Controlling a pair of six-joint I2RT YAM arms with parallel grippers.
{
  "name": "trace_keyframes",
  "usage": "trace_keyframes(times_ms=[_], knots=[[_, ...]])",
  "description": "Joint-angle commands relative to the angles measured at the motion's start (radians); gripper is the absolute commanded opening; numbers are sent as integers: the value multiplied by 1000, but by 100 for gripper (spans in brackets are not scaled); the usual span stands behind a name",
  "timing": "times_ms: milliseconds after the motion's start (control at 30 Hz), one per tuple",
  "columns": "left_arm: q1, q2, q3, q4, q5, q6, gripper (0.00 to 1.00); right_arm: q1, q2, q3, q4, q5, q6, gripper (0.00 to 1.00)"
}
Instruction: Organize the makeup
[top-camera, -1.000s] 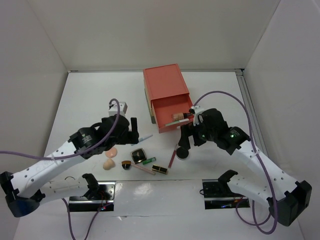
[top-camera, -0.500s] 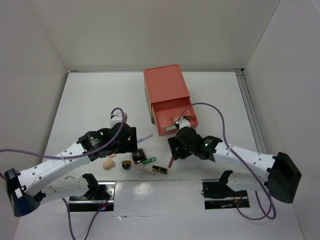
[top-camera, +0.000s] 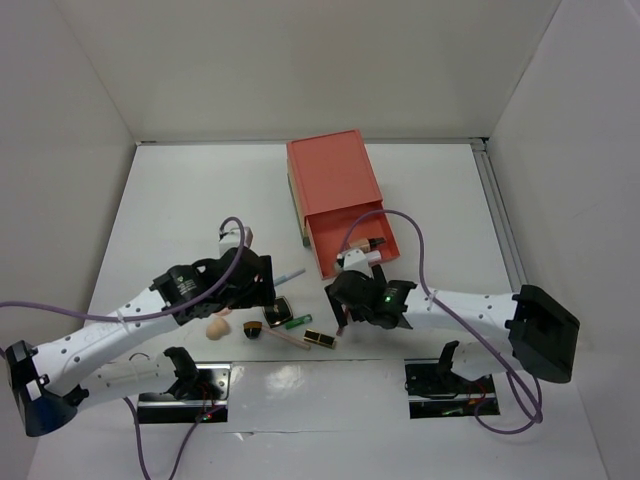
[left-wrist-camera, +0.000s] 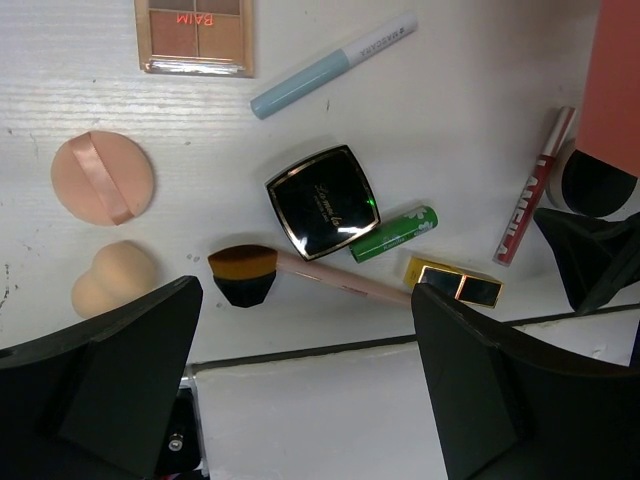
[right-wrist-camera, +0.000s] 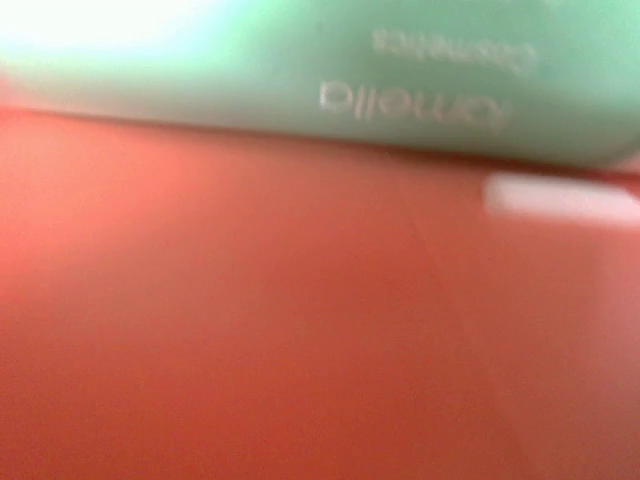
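Note:
The makeup lies on the white table in my left wrist view: a pink palette (left-wrist-camera: 195, 35), a blue pencil (left-wrist-camera: 330, 65), a peach puff (left-wrist-camera: 102, 178), a sponge (left-wrist-camera: 105, 280), a black compact (left-wrist-camera: 323, 200), a green tube (left-wrist-camera: 393, 233), a brush (left-wrist-camera: 245, 275), a black-and-gold lipstick (left-wrist-camera: 455, 283) and a red gloss stick (left-wrist-camera: 533, 185). My left gripper (left-wrist-camera: 310, 400) hovers open above them, holding nothing. My right gripper (top-camera: 345, 295) sits low at the drawer's front, its fingers hidden. Blurred in the right wrist view, a mint tube (right-wrist-camera: 350, 80) lies against an orange surface.
The orange drawer box (top-camera: 330, 175) stands behind the makeup with its lower drawer (top-camera: 350, 240) pulled out. The two arm bases (top-camera: 190, 385) are at the near edge. White walls close in the table on the left, back and right.
My right arm has folded down and left from beside the drawer to its front, covering the round black compact. My left arm has sunk slightly lower over the makeup.

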Motion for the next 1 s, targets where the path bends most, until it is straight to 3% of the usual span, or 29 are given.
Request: trace_keyframes(times_ms=[0,467,600,833,967], knots=[[0,-16,-2,22,7,5,100,-1,-60,68,-46,55,1,100],[0,4,7,22,-3,5,100,17,-91,241,-112,109,-91,100],[0,-7,7,22,-3,5,100,17,-147,264,-233,162,39,100],[0,-45,-11,32,-3,5,100,17,-365,67,-373,123,324,100],[0,-45,-33,44,6,14,100,45,-387,-88,-220,113,341,100]])
